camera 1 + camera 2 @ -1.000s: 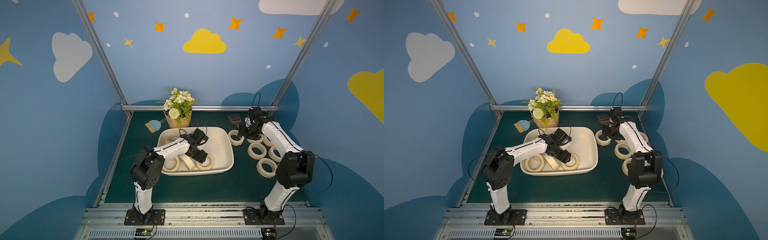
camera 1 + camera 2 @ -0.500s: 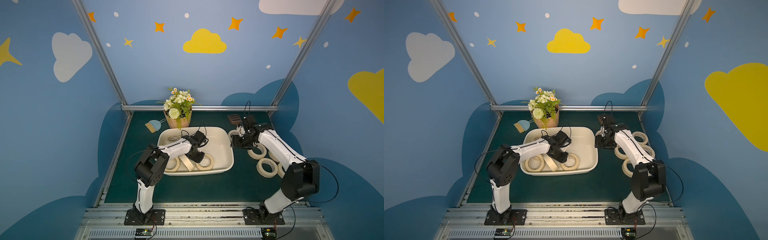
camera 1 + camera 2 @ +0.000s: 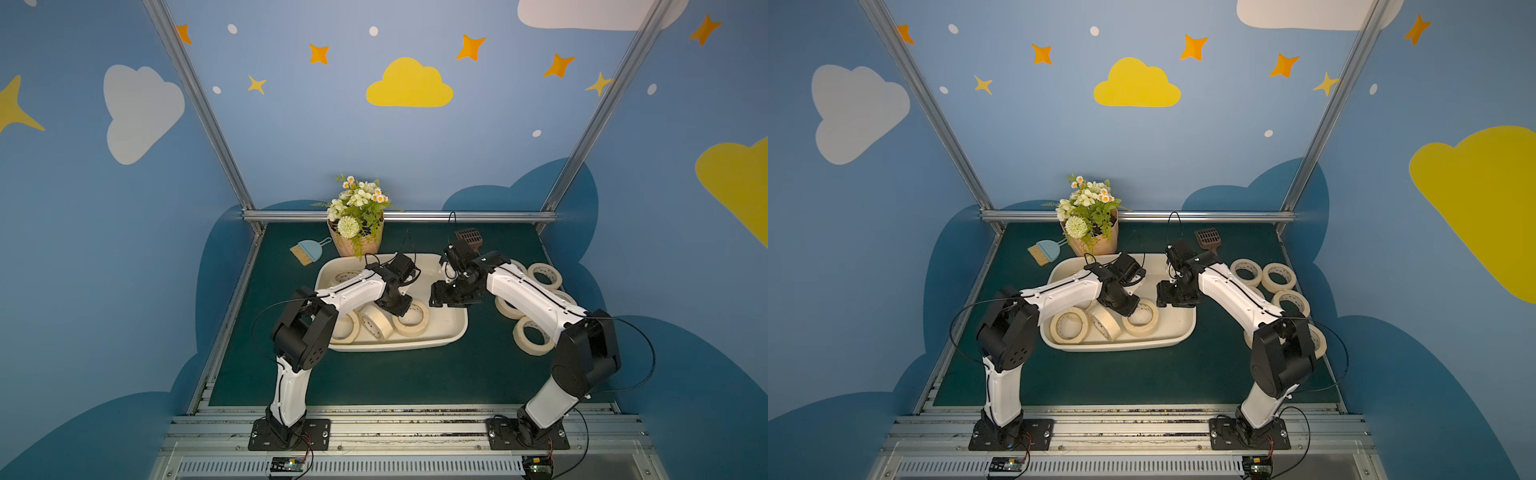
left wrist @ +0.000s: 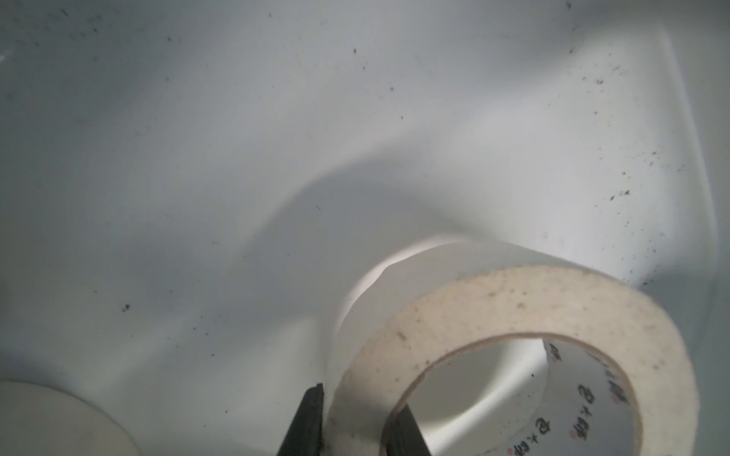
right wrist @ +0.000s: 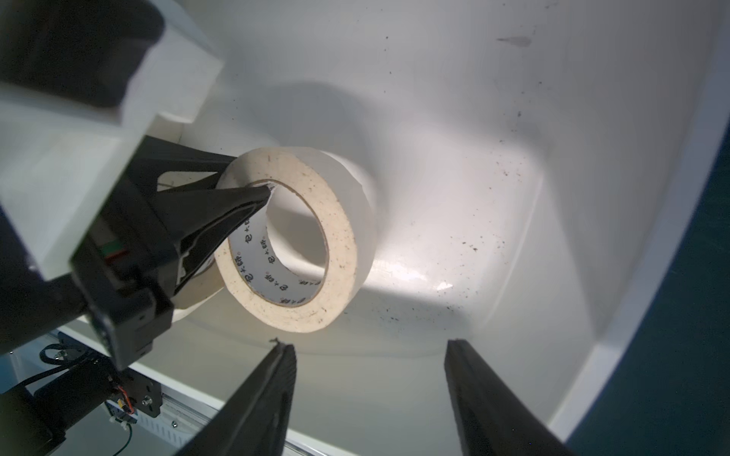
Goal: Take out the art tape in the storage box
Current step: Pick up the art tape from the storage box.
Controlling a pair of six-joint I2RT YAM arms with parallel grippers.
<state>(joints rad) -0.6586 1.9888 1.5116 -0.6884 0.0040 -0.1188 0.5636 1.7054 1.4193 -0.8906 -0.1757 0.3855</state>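
In both top views my left gripper (image 3: 399,305) (image 3: 1127,307) reaches into the cream storage box (image 3: 457,332) (image 3: 1187,328). It is shut on the wall of one art tape roll (image 3: 413,320) (image 4: 513,316) (image 5: 339,237), with one finger outside and one inside the core. The roll sits tilted over the box floor. Other rolls (image 3: 376,322) (image 3: 347,328) lie in the box beside it. My right gripper (image 3: 449,297) (image 5: 369,347) hangs open over the box's right part, just short of the held roll, with nothing between its fingers.
Several tape rolls (image 3: 544,274) (image 3: 532,336) lie on the green mat right of the box, under my right arm. A flower pot (image 3: 357,232) stands behind the box, with a blue hand brush (image 3: 307,251) to its left and a dark scoop (image 3: 469,237) at the back right.
My left gripper has closed on the roll's wall inside the box. My right arm has swung left from the rolls on the mat to over the box.
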